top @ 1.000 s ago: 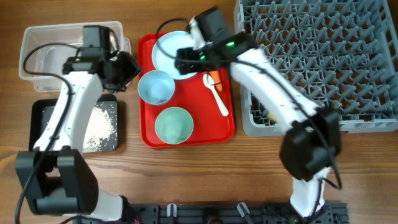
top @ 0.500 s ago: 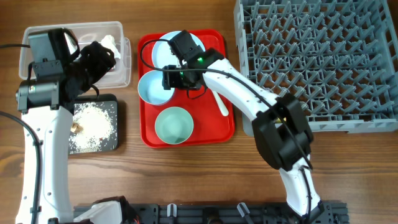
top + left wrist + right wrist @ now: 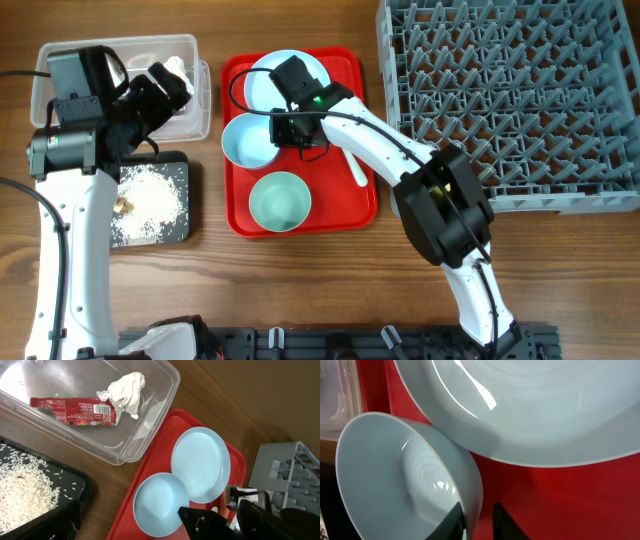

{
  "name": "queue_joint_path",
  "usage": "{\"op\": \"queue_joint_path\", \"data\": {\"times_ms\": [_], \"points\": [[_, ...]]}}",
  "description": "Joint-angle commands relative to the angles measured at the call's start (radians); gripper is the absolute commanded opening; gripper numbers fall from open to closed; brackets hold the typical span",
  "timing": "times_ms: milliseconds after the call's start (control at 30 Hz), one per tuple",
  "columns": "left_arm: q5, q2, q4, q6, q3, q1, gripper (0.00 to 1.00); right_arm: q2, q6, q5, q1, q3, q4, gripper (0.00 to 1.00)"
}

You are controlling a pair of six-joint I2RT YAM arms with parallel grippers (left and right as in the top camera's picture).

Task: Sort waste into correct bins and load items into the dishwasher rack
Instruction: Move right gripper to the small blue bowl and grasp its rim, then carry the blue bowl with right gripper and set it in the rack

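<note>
My right gripper [image 3: 290, 130] [image 3: 477, 505] is closing on the right rim of the small pale blue bowl [image 3: 250, 142] [image 3: 405, 475], one finger inside the wall and one outside. The bowl sits on the red tray [image 3: 362, 200] between the pale blue plate [image 3: 262, 82] [image 3: 545, 405] and the pale green bowl [image 3: 280, 200]. A white spoon [image 3: 356, 168] lies beside my right arm. My left gripper [image 3: 165, 88] hangs open and empty over the clear tub [image 3: 60, 60]. The tub [image 3: 160, 405] holds the white tissue [image 3: 125, 387] and the red wrapper [image 3: 75, 407].
The black tray [image 3: 68, 178] in front of the tub carries loose rice [image 3: 150, 195] [image 3: 20, 495] and a small brown scrap [image 3: 122, 203]. The grey dishwasher rack [image 3: 510, 100] fills the right side, its near edge close to my right arm.
My right gripper has swung from the plate down to the small blue bowl's rim and is closing on it. My left gripper has opened above the tub, with the tissue lying inside.
</note>
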State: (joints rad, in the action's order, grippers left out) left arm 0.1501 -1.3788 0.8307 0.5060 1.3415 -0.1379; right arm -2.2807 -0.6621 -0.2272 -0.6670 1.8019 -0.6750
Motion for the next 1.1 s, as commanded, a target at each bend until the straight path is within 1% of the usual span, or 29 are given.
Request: {"op": "queue_joint_path", "data": {"times_ms": [0,67,133,400,500,533,667,800,900,1000,1067], "points": [[-0.013,-0.003,-0.002,-0.013,0.007,-0.005,1.00,-0.021,-0.004,0.009,-0.009,0.009,-0.007,0.11],[-0.013,-0.003,-0.002,-0.013,0.007,-0.005,1.00,-0.021,-0.005,0.009,-0.009,0.009,-0.012,0.05],[-0.013,-0.003,-0.002,-0.012,0.007,-0.005,1.00,-0.021,-0.021,0.009,-0.009,0.009,-0.025,0.04],[-0.013,-0.003,-0.002,-0.013,0.007,-0.005,1.00,0.000,-0.008,0.010,0.003,0.014,-0.042,0.04],[-0.013,-0.003,-0.002,-0.012,0.007,-0.005,1.00,0.054,0.042,0.048,0.024,0.025,-0.060,0.04],[-0.013,-0.003,-0.002,-0.013,0.007,-0.005,1.00,0.091,0.046,0.086,0.036,0.035,-0.081,0.04],[-0.014,-0.003,-0.002,-0.012,0.007,-0.005,1.00,0.242,0.124,0.138,0.080,0.052,-0.110,0.04],[-0.013,-0.003,-0.002,-0.013,0.007,-0.005,1.00,0.390,0.187,0.292,0.120,0.052,-0.138,0.04],[-0.013,-0.003,-0.002,-0.013,0.007,-0.005,1.00,0.465,0.228,0.496,0.168,0.052,-0.148,0.04],[-0.013,-0.003,-0.002,-0.012,0.007,-0.005,1.00,0.491,0.312,0.639,0.217,0.052,-0.144,0.04],[-0.014,-0.003,-0.003,-0.013,0.007,-0.005,1.00,0.488,0.346,0.810,0.242,0.051,-0.145,0.04]]}}
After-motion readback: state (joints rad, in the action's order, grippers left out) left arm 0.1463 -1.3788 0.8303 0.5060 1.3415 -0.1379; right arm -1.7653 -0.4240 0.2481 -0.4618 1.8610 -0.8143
